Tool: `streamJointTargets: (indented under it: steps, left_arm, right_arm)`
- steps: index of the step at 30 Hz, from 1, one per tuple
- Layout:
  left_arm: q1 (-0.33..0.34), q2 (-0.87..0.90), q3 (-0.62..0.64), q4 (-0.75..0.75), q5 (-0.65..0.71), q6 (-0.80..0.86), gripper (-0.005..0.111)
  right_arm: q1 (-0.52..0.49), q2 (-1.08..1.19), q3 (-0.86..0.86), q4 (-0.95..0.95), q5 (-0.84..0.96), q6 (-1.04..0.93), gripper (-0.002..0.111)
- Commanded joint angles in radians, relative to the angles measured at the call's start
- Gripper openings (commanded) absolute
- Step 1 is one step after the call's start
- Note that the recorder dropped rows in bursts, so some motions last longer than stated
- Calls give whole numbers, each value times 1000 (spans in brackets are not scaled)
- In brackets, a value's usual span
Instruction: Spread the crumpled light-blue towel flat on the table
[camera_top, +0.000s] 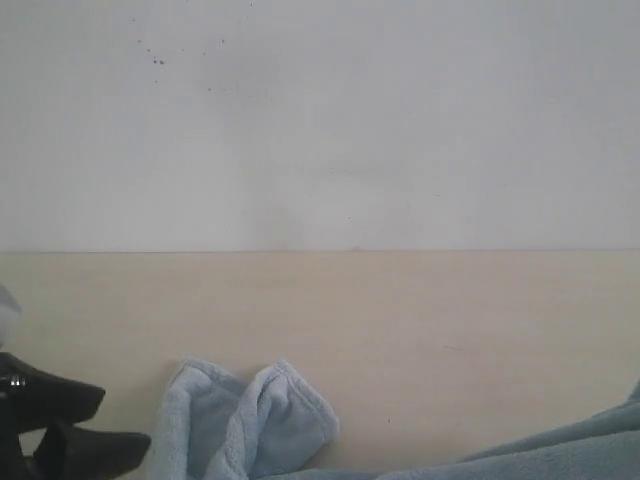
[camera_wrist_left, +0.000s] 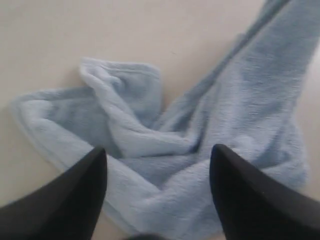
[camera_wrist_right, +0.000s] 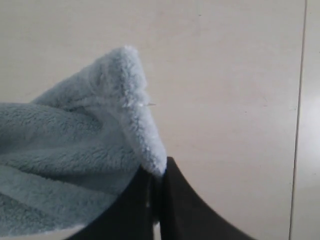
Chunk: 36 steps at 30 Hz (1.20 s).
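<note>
Now | left claw (camera_wrist_left: 157, 149) spread over crumpled towel (camera_wrist_left: 240, 100) | right claw (camera_wrist_right: 159, 170) pinches its corner | wall (camera_top: 320, 120) behind table (camera_top: 400, 320)

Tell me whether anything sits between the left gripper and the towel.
Nothing visible does. The open left gripper points straight at the crumpled towel, with only bare table beside the cloth. The right gripper is shut on a towel corner.

Lab-like setup — beige table (camera_top: 420, 330), white wall (camera_top: 320, 120).
</note>
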Motion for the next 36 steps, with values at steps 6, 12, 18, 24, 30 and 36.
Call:
streamJointTargets:
  steps: [6,12,18,24,30,36]
  left_arm:
    - [119,323,-114,38,-215,-255,57]
    - [279,804,-607,89,277,-265,57]
    - [314,961,-724,87,305,-281,57]
    - [314,1029,-724,82,288,-281,57]
    - [314,1045,-724,25,292,-216,41]
    - [314,1075,-724,15,323,-132,4]
  right_arm:
    - [-7,-9,-2,-29,-8,41,0]
    - [-7,-9,-2,7,-46,47,0]
    - [-7,-9,-2,16,-54,47,0]
    - [-7,-9,-2,45,-64,47,0]
    - [-7,-9,-2,49,-86,47,0]
    - [-7,-9,-2,59,-87,47,0]
